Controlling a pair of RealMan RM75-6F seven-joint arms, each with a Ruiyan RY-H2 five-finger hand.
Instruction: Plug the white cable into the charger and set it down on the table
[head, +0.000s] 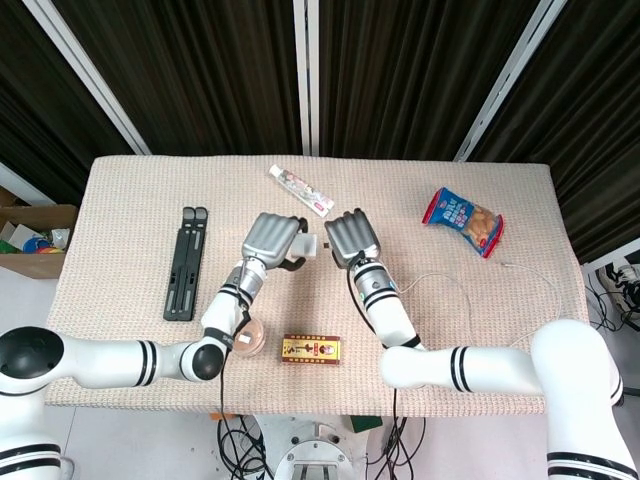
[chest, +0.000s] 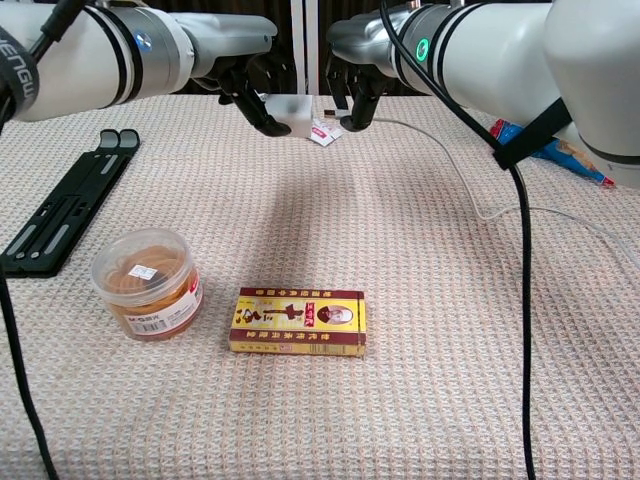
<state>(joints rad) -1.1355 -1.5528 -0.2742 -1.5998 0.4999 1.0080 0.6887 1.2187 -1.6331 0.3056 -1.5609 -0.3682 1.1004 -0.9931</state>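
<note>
My left hand (head: 272, 238) (chest: 250, 80) holds the white charger (head: 306, 245) (chest: 294, 112) above the table's back middle. Just to its right, my right hand (head: 347, 238) (chest: 357, 82) pinches the plug end of the white cable (chest: 452, 166). In the chest view the plug tip sits a small gap from the charger's side, and whether the two touch is unclear. The cable (head: 548, 311) trails right across the cloth, and its far end lies near the table's right edge.
A toothpaste tube (head: 300, 190) (chest: 326, 133) lies just behind the hands. A black folded stand (head: 186, 262) (chest: 60, 215) is at the left. A plastic jar (head: 245, 338) (chest: 147, 283) and a yellow-red box (head: 312, 349) (chest: 298, 321) sit near the front. A snack bag (head: 463, 221) lies far right.
</note>
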